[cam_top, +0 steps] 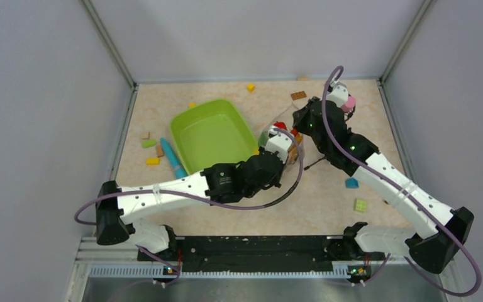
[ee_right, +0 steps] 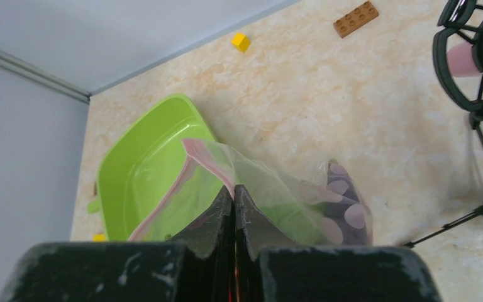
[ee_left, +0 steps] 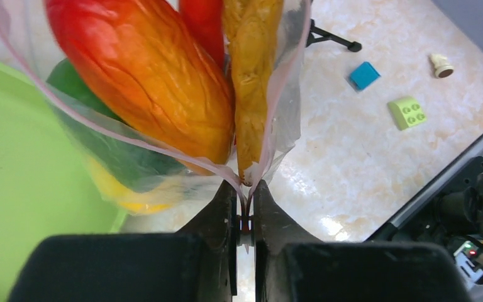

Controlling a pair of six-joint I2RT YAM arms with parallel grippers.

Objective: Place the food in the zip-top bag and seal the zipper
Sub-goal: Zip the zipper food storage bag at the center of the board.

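The clear zip-top bag (cam_top: 277,121) hangs between my two grippers beside the tray. In the left wrist view it holds food: an orange-red piece (ee_left: 144,75), a yellow-orange piece (ee_left: 251,75), a green pepper (ee_left: 116,154) and a yellow lemon (ee_left: 122,194). My left gripper (ee_left: 245,187) is shut on the pinkish zipper (ee_left: 270,100) at the bag's near corner. The right wrist view shows purple grapes (ee_right: 343,204) inside the bag (ee_right: 270,189). There my right gripper (ee_right: 234,190) is shut on the zipper (ee_right: 192,167) edge. From above, the left gripper (cam_top: 281,141) and the right gripper (cam_top: 298,121) sit close together.
A lime-green tray (cam_top: 210,132) lies just left of the bag. A teal tool (cam_top: 173,157) and small blocks (cam_top: 151,143) lie further left. A blue block (cam_top: 351,183) and a lime block (cam_top: 360,205) sit near the right arm. A yellow block (cam_top: 250,87) and a brown block (cam_top: 298,95) are at the back.
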